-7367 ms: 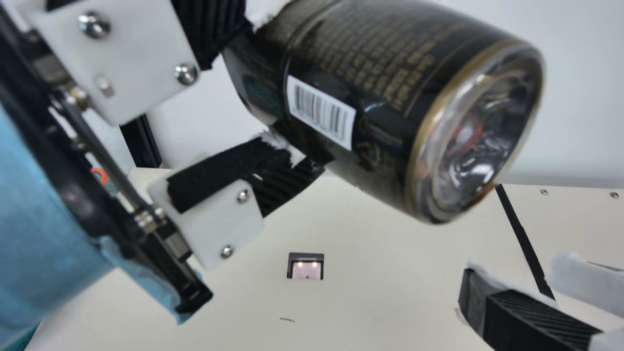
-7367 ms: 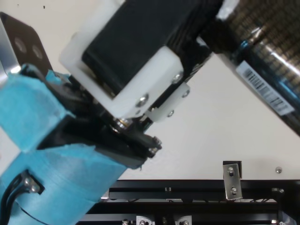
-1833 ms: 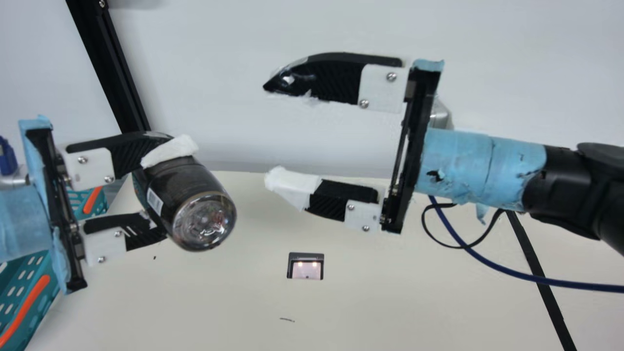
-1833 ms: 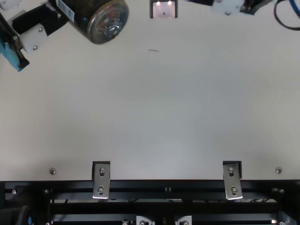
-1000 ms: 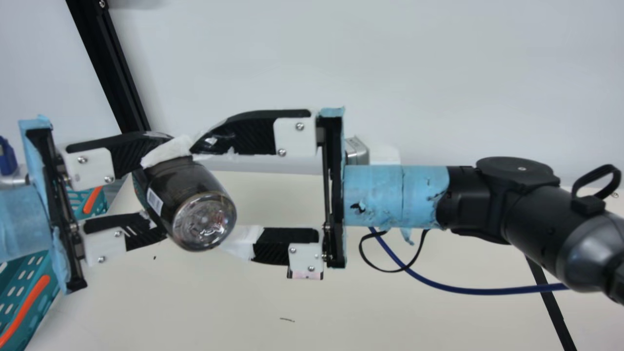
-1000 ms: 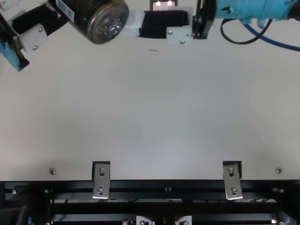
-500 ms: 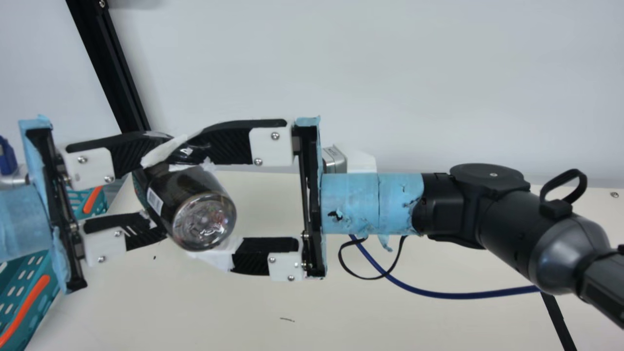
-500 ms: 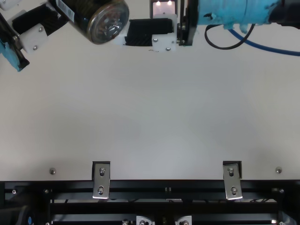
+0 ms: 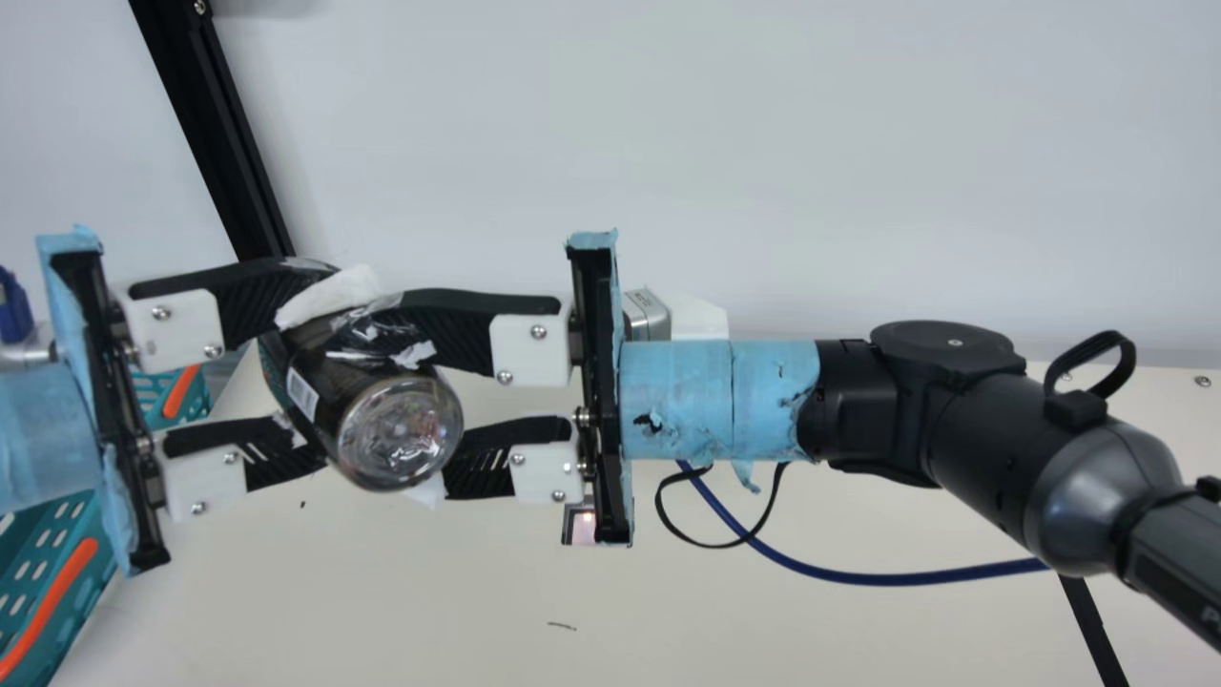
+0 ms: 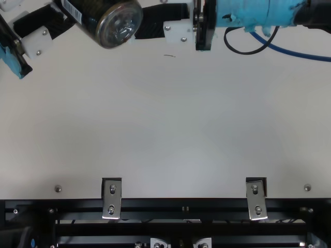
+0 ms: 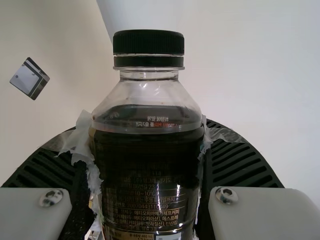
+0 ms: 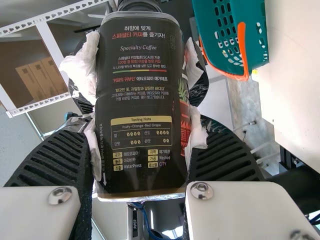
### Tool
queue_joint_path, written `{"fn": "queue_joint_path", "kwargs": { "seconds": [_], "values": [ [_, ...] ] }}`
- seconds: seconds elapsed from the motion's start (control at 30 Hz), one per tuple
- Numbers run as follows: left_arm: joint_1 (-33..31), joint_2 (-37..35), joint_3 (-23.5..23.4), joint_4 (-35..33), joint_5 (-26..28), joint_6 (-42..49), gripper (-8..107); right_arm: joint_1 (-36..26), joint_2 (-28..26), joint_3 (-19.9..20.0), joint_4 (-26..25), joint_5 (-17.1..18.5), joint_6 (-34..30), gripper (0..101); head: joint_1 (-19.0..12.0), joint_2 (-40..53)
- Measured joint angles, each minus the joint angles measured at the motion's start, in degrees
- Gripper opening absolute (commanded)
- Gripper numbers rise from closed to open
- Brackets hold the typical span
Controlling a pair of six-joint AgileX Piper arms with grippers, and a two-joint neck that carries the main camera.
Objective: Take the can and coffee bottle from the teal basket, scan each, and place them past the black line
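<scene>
Because my left claw (image 9: 336, 367) and right claw (image 9: 380, 408) both clasp the coffee bottle (image 9: 399, 439), uneven pulling could twist it loose.

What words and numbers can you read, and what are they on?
"취향에 맞게 스페셜티 커피를 즐기자!" on the bottle.
"Specialty Coffee" on the bottle.
"Tasting Note" on the bottle.
"Fruity·Orange·Red Grape" on the bottle.
"WaterPress" on the bottle.
"Washed" on the bottle.
"CITY" on the bottle.
"PiPER" on a black part.
The bottle's other words and numbers are too small or blurred for me to read surely.
</scene>
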Motion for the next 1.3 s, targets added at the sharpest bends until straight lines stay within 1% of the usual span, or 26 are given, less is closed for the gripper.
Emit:
{"fn": "queue_joint_path", "kwargs": {
  "seconds": [0.13, 0.17, 0.2, 0.23, 0.73, 1.0, 1.1, 1.3],
  "values": [
    [0.0, 0.0, 0.0, 0.0, 0.0, 0.0, 10, 0.0, 0.0, 0.0, 0.0, 0.0, 0.0, 0, 0.0, 0.0],
    [0.0, 0.0, 0.0, 0.0, 0.0, 0.0, 21, 0.0, 0.0, 0.0, 0.0, 0.0, 0.0, 0, 0.0, 0.0],
    [0.0, 0.0, 0.0, 0.0, 0.0, 0.0, 80, 0.0, 0.0, 0.0, 0.0, 0.0, 0.0, 0, 0.0, 0.0],
    [0.0, 0.0, 0.0, 0.0, 0.0, 0.0, 90, 0.0, 0.0, 0.0, 0.0, 0.0, 0.0, 0, 0.0, 0.0],
    [0.2, 0.0, 0.0, 0.2, -0.5, 0.0, 90, 0.0, 0.0, 0.0, -0.2, 0.0, 0.0, 0, -0.3, 0.0],
    [5.0, 0.8, -1.0, 0.2, -6.4, 3.0, 90, 0.0, 0.0, 0.0, -0.2, 0.0, 0.0, 0, 0.0, 0.0],
    [7.0, 0.8, -1.8, 0.7, -10.1, 5.9, 90, 0.0, 0.0, 0.0, -0.2, 0.0, 0.0, 0, 0.0, 0.0],
    [6.4, -0.6, -2.3, 4.0, -19.5, 13.7, 90, -0.4, -0.2, 0.1, -0.3, -0.2, -0.1, 0, -0.3, 0.0]
  ]
}}
